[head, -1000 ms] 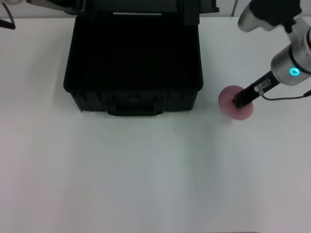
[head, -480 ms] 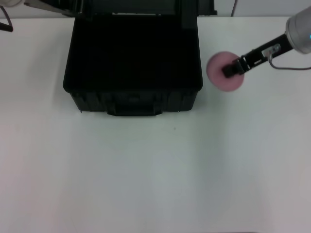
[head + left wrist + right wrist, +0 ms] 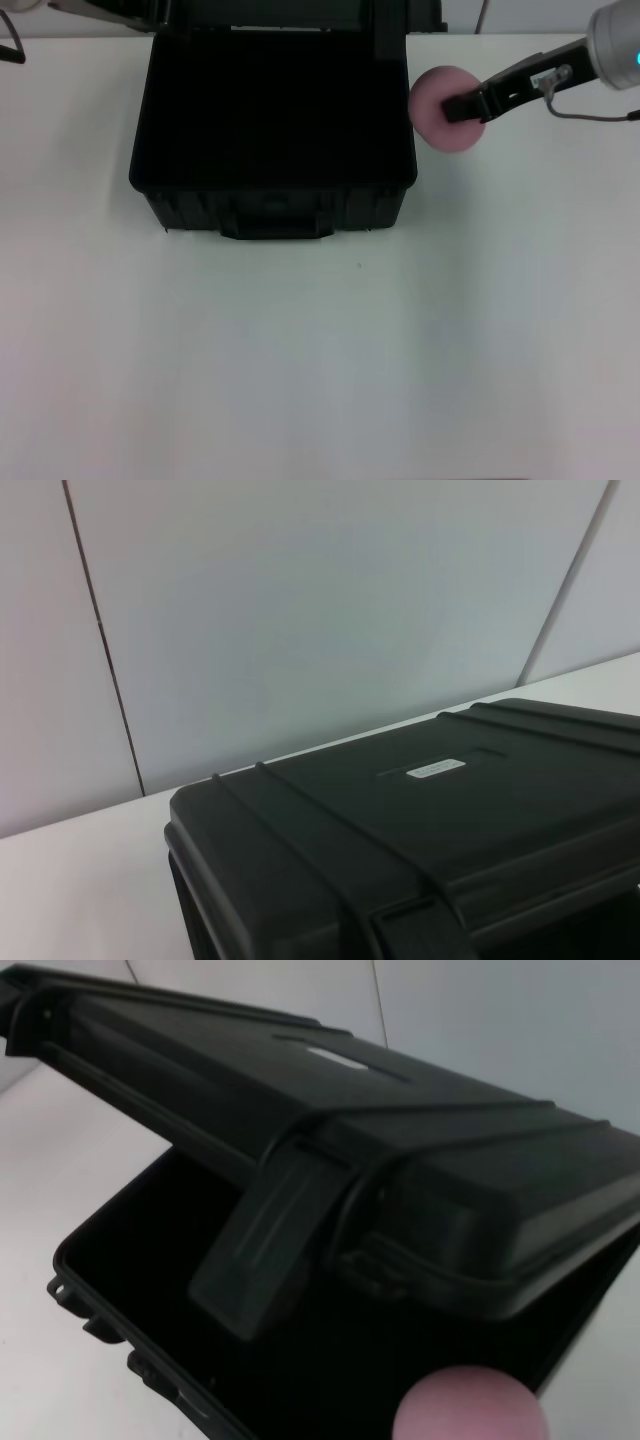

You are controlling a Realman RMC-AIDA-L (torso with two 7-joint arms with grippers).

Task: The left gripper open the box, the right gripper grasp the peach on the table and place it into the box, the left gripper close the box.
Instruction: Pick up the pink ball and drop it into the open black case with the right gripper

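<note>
The peach [image 3: 444,95] has risen from the worktop [image 3: 400,330] toward the box [image 3: 272,130], now just beside its right rim. The right hand [image 3: 466,105] is clamped on it; the lid stands open. The left hand is only partly in sight.

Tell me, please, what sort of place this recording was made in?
Probably a lab or robot test bench: a plain white table, a bare panelled wall behind it, and only a black hard case and a peach set out.

The box [image 3: 272,140] has its raised lid cut off by the head view's top edge, and its dark interior shows no detail. Beside it, the right gripper [image 3: 462,107] partly covers the peach [image 3: 445,95], its grip seemingly closed.
</note>
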